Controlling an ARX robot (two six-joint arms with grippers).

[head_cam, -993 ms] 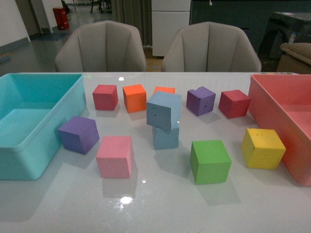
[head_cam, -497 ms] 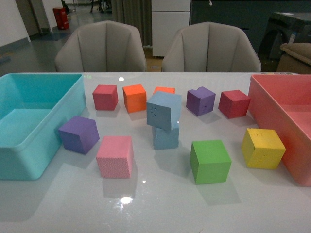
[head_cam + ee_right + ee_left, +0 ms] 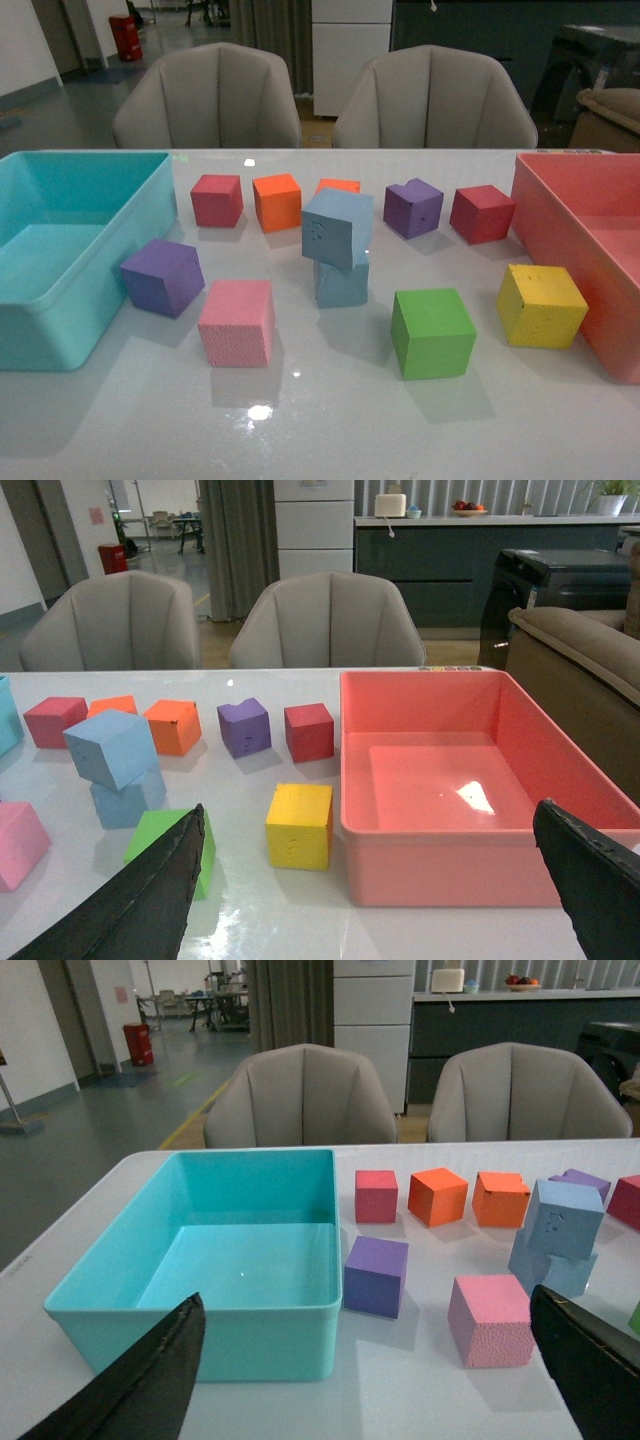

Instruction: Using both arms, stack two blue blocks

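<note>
stack: upper blue block (image 3: 337, 227) sits tilted, skewed on lower blue block (image 3: 342, 282), frame centre of table (image 3: 330, 420) | both free-standing, no grip | left gripper (image 3: 370, 1380), right gripper (image 3: 370, 900) spread wide, empty, pulled back so stack stays undisturbed | judged: done, shaky

Upper block (image 3: 338, 228) sits tilted on lower block (image 3: 342, 281), mid-table (image 3: 320, 420), betw left bin (image 3: 60, 290) & right bin (image 3: 590, 250).

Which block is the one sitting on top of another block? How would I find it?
Start at the big teal plastic bin and look toward the pink plastic bin. Midway stands the only stack: a pale blue foam cube, tilted askew, resting on its matching blue foam cube.
</note>
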